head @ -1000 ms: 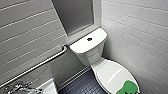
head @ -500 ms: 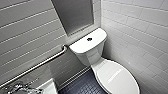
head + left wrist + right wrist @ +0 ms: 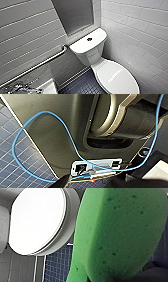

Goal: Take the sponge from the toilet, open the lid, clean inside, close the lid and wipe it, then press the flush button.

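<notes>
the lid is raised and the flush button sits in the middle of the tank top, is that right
Not quite. The lid is down, closed flat over the bowl, as the head view shows. The rest holds: the flush button sits in the middle of the tank top.

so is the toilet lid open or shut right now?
Shut. Head view: the lid lies flat on the toilet, white top side up; right wrist view shows it down too.
</notes>
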Robot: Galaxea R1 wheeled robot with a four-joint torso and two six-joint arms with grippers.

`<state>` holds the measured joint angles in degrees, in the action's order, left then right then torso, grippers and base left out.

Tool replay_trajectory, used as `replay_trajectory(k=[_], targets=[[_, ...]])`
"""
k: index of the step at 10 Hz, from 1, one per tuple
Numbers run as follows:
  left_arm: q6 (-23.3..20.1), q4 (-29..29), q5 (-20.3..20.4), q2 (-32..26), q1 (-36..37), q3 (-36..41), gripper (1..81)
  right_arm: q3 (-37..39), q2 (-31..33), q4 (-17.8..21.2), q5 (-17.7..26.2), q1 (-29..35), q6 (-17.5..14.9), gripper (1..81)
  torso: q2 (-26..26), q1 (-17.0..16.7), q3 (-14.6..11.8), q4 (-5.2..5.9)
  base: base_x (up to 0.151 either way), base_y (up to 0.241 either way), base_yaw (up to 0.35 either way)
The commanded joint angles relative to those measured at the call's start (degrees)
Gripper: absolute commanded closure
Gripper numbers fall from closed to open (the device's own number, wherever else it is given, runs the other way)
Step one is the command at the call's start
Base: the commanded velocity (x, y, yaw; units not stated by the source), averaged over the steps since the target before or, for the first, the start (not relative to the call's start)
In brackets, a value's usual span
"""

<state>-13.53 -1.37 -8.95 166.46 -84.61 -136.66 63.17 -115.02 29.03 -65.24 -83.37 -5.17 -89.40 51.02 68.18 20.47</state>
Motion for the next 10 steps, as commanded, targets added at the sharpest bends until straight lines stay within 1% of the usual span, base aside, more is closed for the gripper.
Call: replay_trajectory(k=[1,2,3,4,5,6,7,8,9,10], targets=[[-0.5,0.0,-5.5,-1.0,-1.1,0.3,1.0,-16.9,2.7,-3.8,0.8,8.9,-16.0,81.1,0.0,0.0,0.0,0.00,0.000,0.000,0.000],[-0.5,0.0,-5.5,-1.0,-0.9,0.2,1.0,-20.2,2.1,-0.3,1.3,13.1,-21.3,81.1,0.0,0.0,0.0,0.00,0.000,0.000,0.000],[-0.5,0.0,-5.5,-1.0,-0.7,0.2,1.0,-22.0,0.8,5.1,1.7,18.0,-26.5,81.1,0.0,0.0,0.0,0.00,0.000,0.000,0.000],[-0.5,0.0,-5.5,-1.0,-0.7,0.2,1.0,-22.7,-0.7,11.1,1.7,22.8,-31.0,81.1,0.0,0.0,0.0,0.00,0.000,0.000,0.000],[-0.5,0.0,-5.5,-1.0,-0.4,0.2,1.0,-22.7,-2.3,16.6,1.9,27.5,-34.8,81.1,0.0,0.0,0.0,0.00,0.000,0.000,0.000],[-0.5,0.0,-5.5,-0.9,-0.4,0.2,1.0,-22.3,-3.6,20.6,2.4,32.5,-36.2,81.1,0.0,0.0,0.0,0.00,0.000,0.000,0.000],[-0.5,0.0,-5.5,-1.0,-0.4,0.2,1.0,-20.5,-5.6,25.4,2.5,38.1,-36.9,81.1,0.0,0.0,0.0,0.00,0.000,0.000,0.000],[-0.5,0.0,-5.5,-1.0,-0.4,0.2,1.0,-16.6,-8.8,31.2,3.8,43.8,-36.9,81.1,0.0,0.0,0.0,0.00,0.000,0.000,0.000],[-0.5,-0.1,-5.5,-1.1,-0.4,0.2,1.0,-12.0,-12.4,36.3,6.5,49.0,-36.9,81.1,0.0,0.0,0.0,0.00,0.000,0.000,0.000],[-0.5,-0.2,-5.5,-1.2,-0.4,0.1,1.0,-6.0,-16.6,39.8,10.1,52.7,-36.8,81.1,0.0,0.0,0.0,0.00,0.000,0.000,0.000]])
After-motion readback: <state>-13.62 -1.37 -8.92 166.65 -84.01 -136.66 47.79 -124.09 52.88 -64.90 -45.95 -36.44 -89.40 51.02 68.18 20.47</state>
